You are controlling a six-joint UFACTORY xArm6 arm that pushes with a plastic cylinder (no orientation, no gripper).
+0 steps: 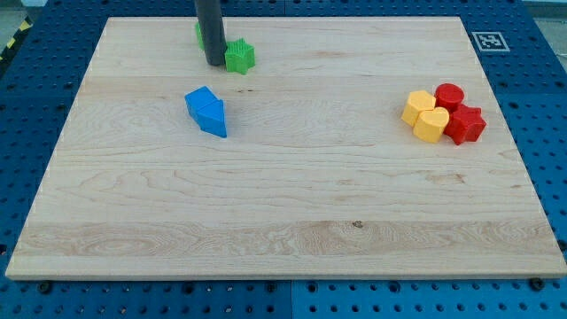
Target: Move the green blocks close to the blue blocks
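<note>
A green star-shaped block (239,57) lies near the view's top left. A second green block (199,34) sits just left of it, mostly hidden behind my rod; its shape cannot be made out. My tip (215,64) rests on the board between them, touching or nearly touching the star's left side. Two blue blocks lie together lower down, a cube-like one (202,102) and a wedge-like one (214,122) touching it, a short way toward the view's bottom from my tip.
The wooden board (283,221) lies on a blue pegboard table. At the view's right sits a cluster of two yellow blocks (425,117) and two red blocks (459,113). A marker tag (488,41) sits by the board's top right corner.
</note>
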